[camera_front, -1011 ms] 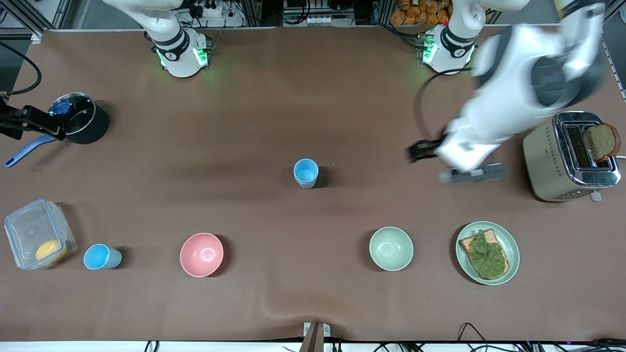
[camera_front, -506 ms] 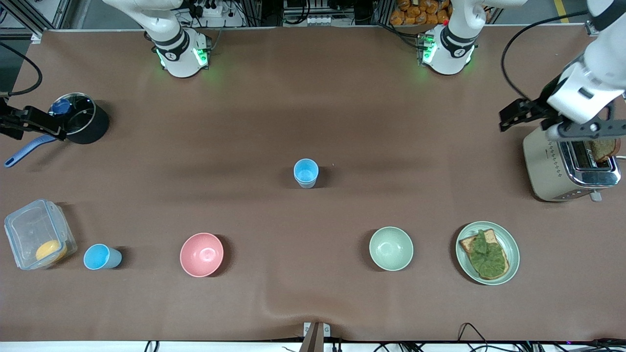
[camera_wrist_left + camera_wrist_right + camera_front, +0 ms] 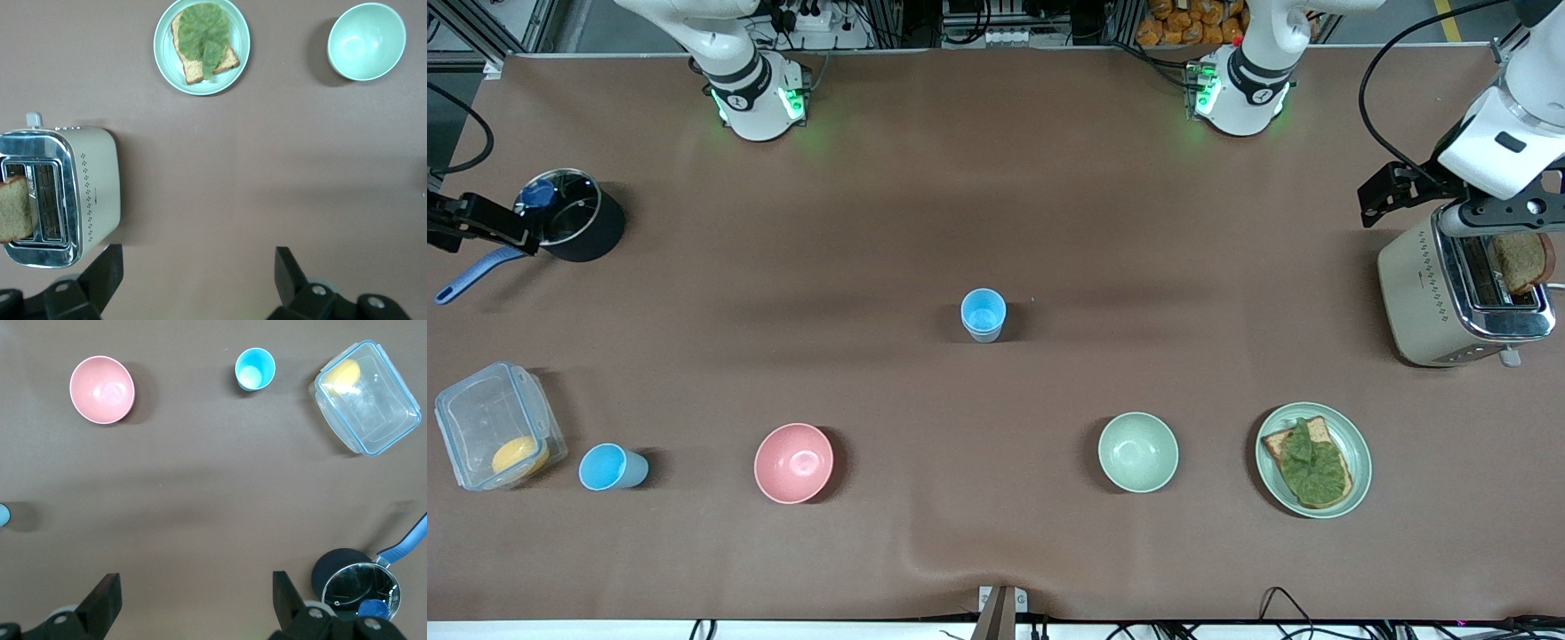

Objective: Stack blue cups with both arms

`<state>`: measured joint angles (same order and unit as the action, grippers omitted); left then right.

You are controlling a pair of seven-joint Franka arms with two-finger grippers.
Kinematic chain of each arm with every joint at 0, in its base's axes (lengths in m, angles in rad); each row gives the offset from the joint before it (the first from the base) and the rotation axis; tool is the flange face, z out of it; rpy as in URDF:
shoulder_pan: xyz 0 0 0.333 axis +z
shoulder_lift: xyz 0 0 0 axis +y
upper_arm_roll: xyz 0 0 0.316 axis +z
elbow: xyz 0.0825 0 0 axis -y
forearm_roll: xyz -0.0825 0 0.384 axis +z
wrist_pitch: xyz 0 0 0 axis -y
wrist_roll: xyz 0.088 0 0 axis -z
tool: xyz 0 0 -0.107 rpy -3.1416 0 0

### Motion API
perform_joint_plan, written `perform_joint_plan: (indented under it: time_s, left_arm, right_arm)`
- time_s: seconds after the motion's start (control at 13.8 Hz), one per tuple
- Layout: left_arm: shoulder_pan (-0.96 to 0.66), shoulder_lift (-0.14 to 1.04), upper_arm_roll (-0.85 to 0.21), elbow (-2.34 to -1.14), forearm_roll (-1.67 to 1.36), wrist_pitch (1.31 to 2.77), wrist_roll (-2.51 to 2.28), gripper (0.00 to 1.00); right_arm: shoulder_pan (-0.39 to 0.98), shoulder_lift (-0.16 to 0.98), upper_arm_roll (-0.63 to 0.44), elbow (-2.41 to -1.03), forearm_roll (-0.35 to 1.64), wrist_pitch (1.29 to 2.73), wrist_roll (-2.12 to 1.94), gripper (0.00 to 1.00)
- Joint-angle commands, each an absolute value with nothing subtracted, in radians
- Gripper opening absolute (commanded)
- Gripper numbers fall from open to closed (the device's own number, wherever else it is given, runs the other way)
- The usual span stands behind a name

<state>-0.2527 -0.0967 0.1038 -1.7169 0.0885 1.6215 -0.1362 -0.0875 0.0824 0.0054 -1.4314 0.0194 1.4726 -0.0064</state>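
One blue cup (image 3: 983, 314) stands upright in the middle of the table; only its edge (image 3: 3, 515) shows in the right wrist view. A second blue cup (image 3: 609, 468) (image 3: 254, 369) stands upright nearer the front camera, between the clear container and the pink bowl. My left gripper (image 3: 1380, 194) (image 3: 198, 267) is open and holds nothing, up in the air beside the toaster at the left arm's end. My right gripper (image 3: 511, 233) (image 3: 195, 590) is open too and holds nothing, raised next to the black pot at the right arm's end. Both are well away from the cups.
A toaster (image 3: 1458, 293) holds a bread slice (image 3: 1520, 260). A plate (image 3: 1356, 444) of toast with greens and a pale green bowl (image 3: 1137, 452) sit nearer the front camera. The pink bowl (image 3: 793, 462), clear container (image 3: 494, 422) and black pot (image 3: 574, 227) lie toward the right arm's end.
The left arm has swung away from the table's middle to the toaster end and risen. The right gripper shifted only slightly. The cups have not moved.
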Motion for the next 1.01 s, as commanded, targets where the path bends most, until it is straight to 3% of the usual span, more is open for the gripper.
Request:
perform_joint_plan:
  time_s: [0.0, 0.94]
  left_arm:
    - [-0.238, -0.080, 0.092, -1.677, 0.109, 1.589, -0.129, 1.00]
    - [-0.190, -0.075, 0.107, -1.585, 0.069, 1.588, -0.146, 1.00]
  right_arm:
    - [-0.115, 0.074, 0.018, -1.431, 0.025, 1.462, -0.020, 1.00]
    - [-0.123, 0.071, 0.028, -1.433, -0.023, 1.480, -0.017, 1.00]
